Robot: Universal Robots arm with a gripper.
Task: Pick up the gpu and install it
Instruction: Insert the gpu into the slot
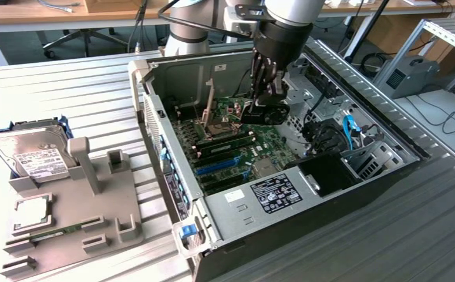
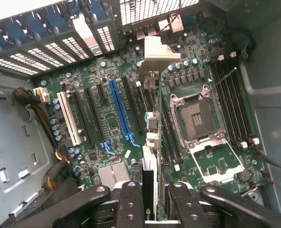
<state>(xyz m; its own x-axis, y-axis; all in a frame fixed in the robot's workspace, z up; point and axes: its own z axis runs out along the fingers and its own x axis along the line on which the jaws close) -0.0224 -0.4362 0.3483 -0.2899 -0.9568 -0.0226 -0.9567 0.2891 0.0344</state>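
Gripper (image 2: 149,199) is inside the open case (image 1: 384,170), fingers (image 2: 131,202) clamped on the gpu (image 2: 150,142), held edge-on above the motherboard (image 2: 98,137) slots beside the CPU socket (image 2: 197,118).

A ribbed metal table (image 1: 70,82) is seen under even light. Beyond its far edge, wooden desks (image 1: 31,12), a chair base (image 1: 70,38) and cables (image 1: 447,117) are seen.
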